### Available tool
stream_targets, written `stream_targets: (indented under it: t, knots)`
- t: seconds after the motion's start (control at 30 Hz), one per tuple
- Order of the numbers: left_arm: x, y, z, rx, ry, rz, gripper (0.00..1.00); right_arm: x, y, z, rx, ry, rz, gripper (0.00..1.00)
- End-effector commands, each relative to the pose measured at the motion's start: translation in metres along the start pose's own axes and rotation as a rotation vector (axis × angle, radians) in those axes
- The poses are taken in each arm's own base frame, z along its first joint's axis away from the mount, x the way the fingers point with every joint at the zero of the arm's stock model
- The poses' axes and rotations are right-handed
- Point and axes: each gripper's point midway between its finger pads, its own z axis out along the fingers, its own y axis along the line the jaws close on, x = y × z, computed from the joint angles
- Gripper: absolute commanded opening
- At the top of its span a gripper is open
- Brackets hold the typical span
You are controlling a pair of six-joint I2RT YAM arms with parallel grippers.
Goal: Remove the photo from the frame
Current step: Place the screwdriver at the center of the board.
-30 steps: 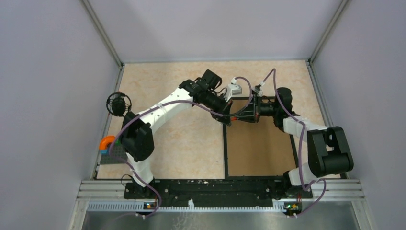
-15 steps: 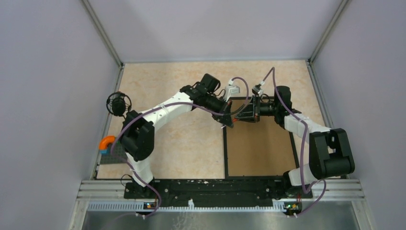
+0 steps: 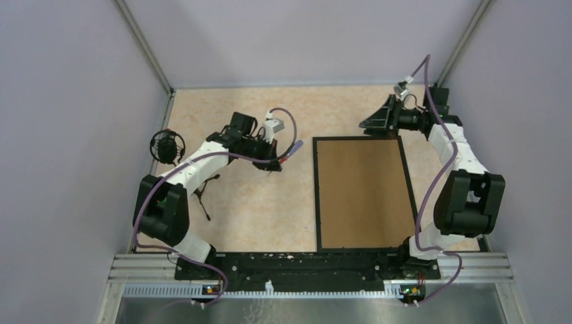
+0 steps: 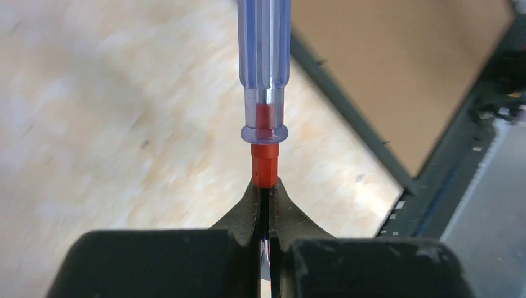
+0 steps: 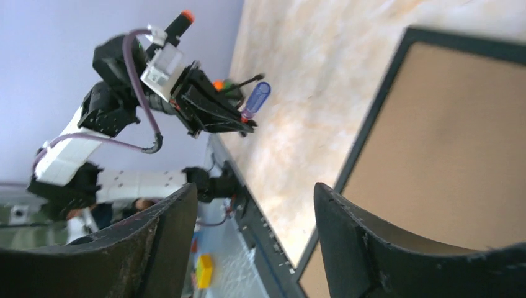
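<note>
At the near edge a black mounting plate (image 3: 303,262) carries both arm bases, and just beyond it the frame (image 3: 316,202) lies flat on the beige tabletop (image 3: 263,216), right of centre, with its long sides running away from the arms. It lies face down, so only its brown board back (image 3: 364,192) shows inside the thin black rim; the wrist views catch the same rim and board from either side. Farther out and to the left, over bare tabletop and apart from the frame's left edge, the left fingers (image 4: 251,214) are clenched tight on the thin metal shaft of a screwdriver (image 4: 265,56), pinching it just below the red collar. Its clear blue handle sticks out past the fingertips and, seen from above, points toward the frame's far left corner without touching it. By the left wall, level with that arm's forearm, a round black object (image 3: 166,146) sits on the tabletop; what it is I cannot tell. Farthest away, near the frame's far edge toward the right corner, the right fingers (image 5: 167,248) are released and spread wide, with nothing between them, clear of the frame. Through that gap the right wrist camera looks across the tabletop at the left arm and its screwdriver.
</note>
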Motion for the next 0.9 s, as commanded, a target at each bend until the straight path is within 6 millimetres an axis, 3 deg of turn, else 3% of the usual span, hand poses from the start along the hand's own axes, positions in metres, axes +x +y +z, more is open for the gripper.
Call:
stream_targets:
  t: [0.0, 0.17, 0.4, 0.57, 0.7, 0.87]
  knots:
    - [0.033, 0.05, -0.027, -0.23, 0.033, 0.001, 0.0, -0.025, -0.024, -0.035, 0.16, -0.068, -0.061, 0.68]
    - [0.074, 0.082, -0.035, -0.357, 0.107, -0.082, 0.0, -0.04, -0.05, -0.073, 0.343, -0.145, -0.1, 0.68]
    - [0.111, 0.131, -0.043, -0.587, 0.192, -0.236, 0.0, -0.023, -0.088, -0.102, 0.63, -0.104, -0.168, 0.68]
    - [0.12, 0.146, -0.044, -0.639, 0.232, -0.242, 0.02, -0.003, -0.113, -0.127, 0.776, -0.006, -0.165, 0.64]
    - [0.129, 0.156, -0.045, -0.673, 0.279, -0.25, 0.13, 0.008, -0.128, -0.146, 0.834, 0.052, -0.132, 0.62]
    - [0.138, 0.159, -0.042, -0.652, 0.337, -0.284, 0.37, 0.021, -0.143, -0.16, 0.896, 0.135, -0.115, 0.61]
